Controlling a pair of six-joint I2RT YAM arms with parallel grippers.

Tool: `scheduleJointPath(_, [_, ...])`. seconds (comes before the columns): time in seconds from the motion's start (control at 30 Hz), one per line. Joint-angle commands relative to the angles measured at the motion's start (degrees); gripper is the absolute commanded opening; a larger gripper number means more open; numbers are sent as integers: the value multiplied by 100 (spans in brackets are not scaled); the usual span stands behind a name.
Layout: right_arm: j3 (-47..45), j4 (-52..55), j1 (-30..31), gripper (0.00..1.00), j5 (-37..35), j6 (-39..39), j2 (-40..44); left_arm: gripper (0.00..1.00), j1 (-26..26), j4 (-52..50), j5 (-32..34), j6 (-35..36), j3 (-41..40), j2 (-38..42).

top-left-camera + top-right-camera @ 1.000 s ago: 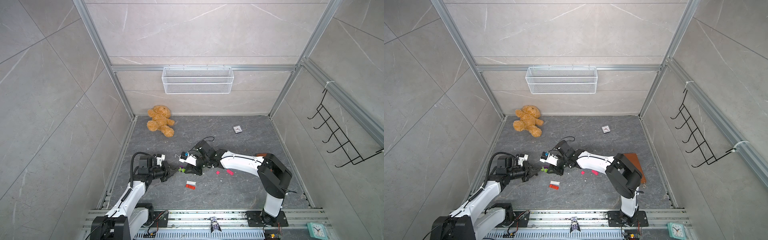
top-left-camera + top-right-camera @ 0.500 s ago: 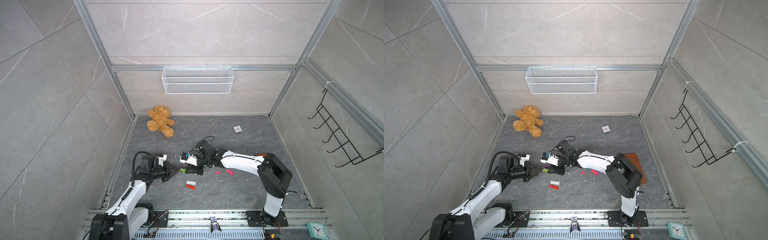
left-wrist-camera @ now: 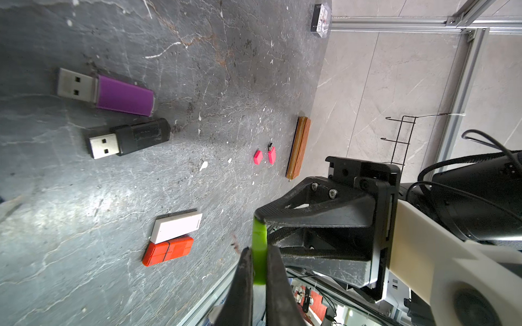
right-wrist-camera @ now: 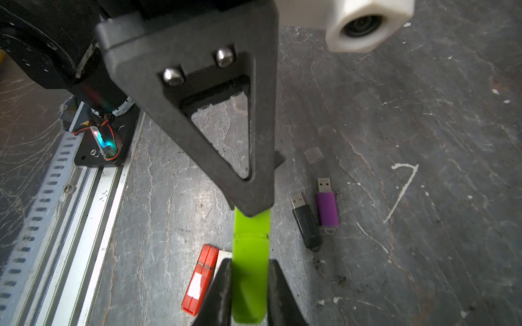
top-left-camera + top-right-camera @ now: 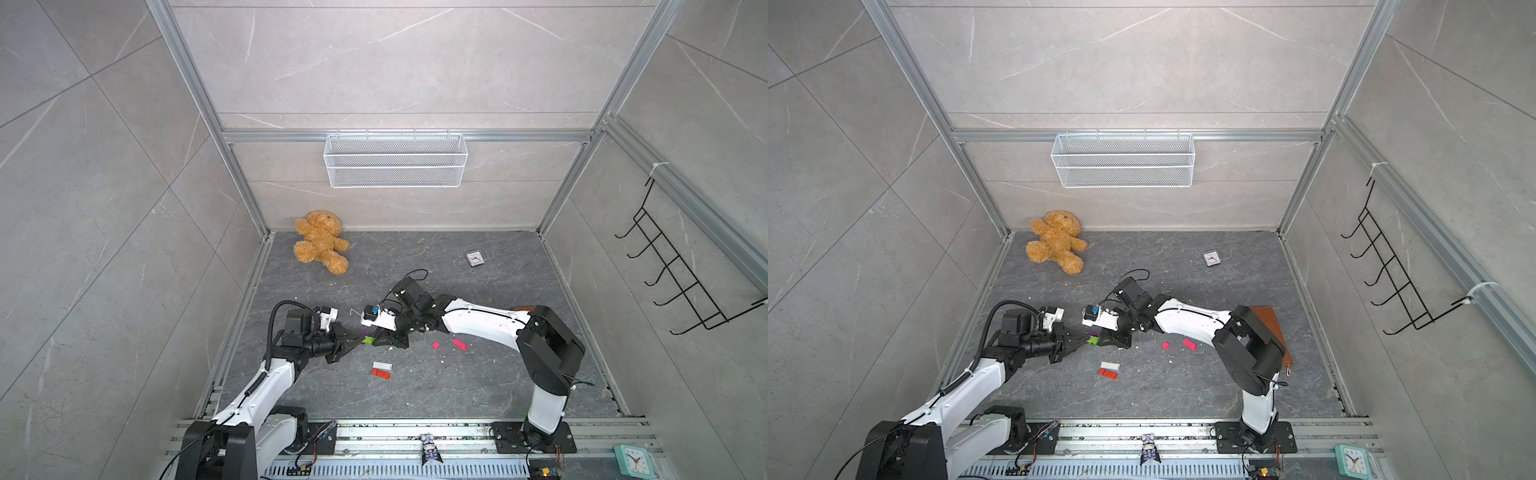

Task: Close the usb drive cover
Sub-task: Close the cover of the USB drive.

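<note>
Clearances, by clock bearing from the green usb drive (image 5: pixel 367 340) in both top views, 12 toward the back wall.
9: left gripper (image 5: pixel 359 340), clamped on it, arm behind.
3: right gripper (image 5: pixel 376 339), likewise clamped; past it pink cap (image 5: pixel 435 345) and pink drive (image 5: pixel 459 344).
12, just beside, on the floor (image 5: pixel 415 399): purple drive (image 3: pixel 124 97), black drive (image 3: pixel 141 138).
5, near: white drive (image 5: pixel 382 366) touching red drive (image 5: pixel 380 374).
11, well apart: teddy bear (image 5: pixel 320 243).
Open floor: 6 to 7, down to the rail (image 5: pixel 374 430).

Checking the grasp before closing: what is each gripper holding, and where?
Both hold the green usb drive: left gripper at one end, right gripper at the opposite end.
</note>
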State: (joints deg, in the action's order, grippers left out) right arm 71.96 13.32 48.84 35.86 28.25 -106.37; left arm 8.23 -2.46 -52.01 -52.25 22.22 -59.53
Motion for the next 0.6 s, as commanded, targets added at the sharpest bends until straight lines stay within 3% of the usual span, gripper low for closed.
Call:
scheduleJointPath(0.0, [375,-528,135,13,747,-72,198,0,212,165,-18,23,151,-132])
scheduleJointPath(0.2, [336,-856,108,13,864,-496,262,0,421,396,120,-116,103,-205])
scheduleJointPath(0.57, [402,-520,87,13,732,-428,130,0,728,646,294,-246,162,-409])
